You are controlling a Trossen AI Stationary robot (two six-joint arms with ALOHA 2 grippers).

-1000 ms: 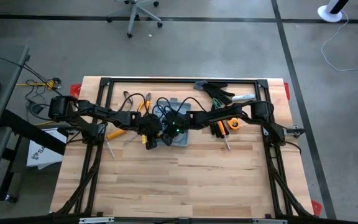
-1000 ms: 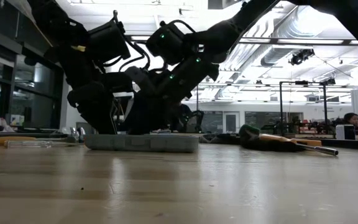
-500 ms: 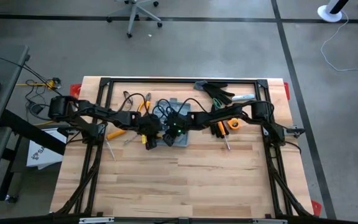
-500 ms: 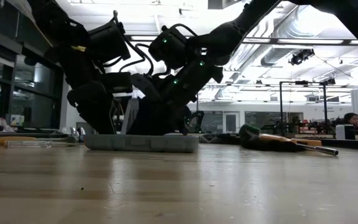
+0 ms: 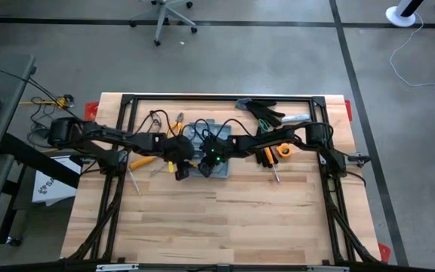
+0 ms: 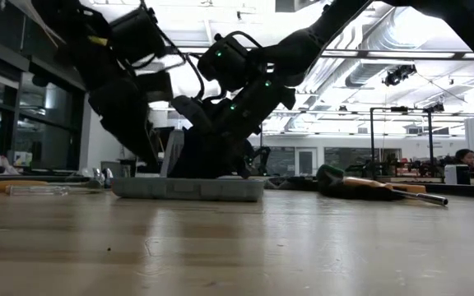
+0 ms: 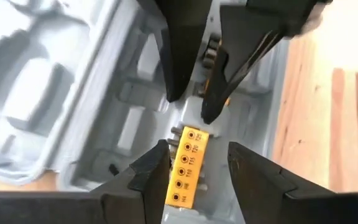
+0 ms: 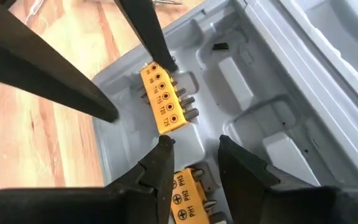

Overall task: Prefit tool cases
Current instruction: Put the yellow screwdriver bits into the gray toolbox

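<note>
The grey-blue tool case (image 5: 219,168) lies open at the table's middle, its moulded tray (image 8: 247,81) facing up and its lid (image 7: 36,81) spread beside it. One yellow bit holder (image 7: 188,165) lies in the tray. My left gripper (image 7: 196,177) hovers over it, open, a finger on either side and none touching. My right gripper (image 8: 191,163) comes in from the table's right and is shut on a second yellow bit holder (image 8: 188,194). In the low view both arms crowd over the case (image 6: 188,189). My right gripper pinches the second yellow bit holder between its two fingers, on its long sides (image 8: 180,186). The fingers slant down from the table's right. The holder sits low over the tray's near-left part (image 7: 211,87); whether it rests on the tray I cannot tell.
Black work gloves (image 5: 264,113) lie at the far right of the table. Orange-handled tools (image 5: 140,161) lie left of the case, more tools and a screwdriver (image 5: 275,172) to its right. A black frame (image 5: 217,98) runs along the far edge. The near half is bare wood.
My left gripper has opened and let go of the yellow bit holder, which stays lying in the tray. It has then risen and drawn back a little toward the table's left. My right gripper has kept still with its holder.
</note>
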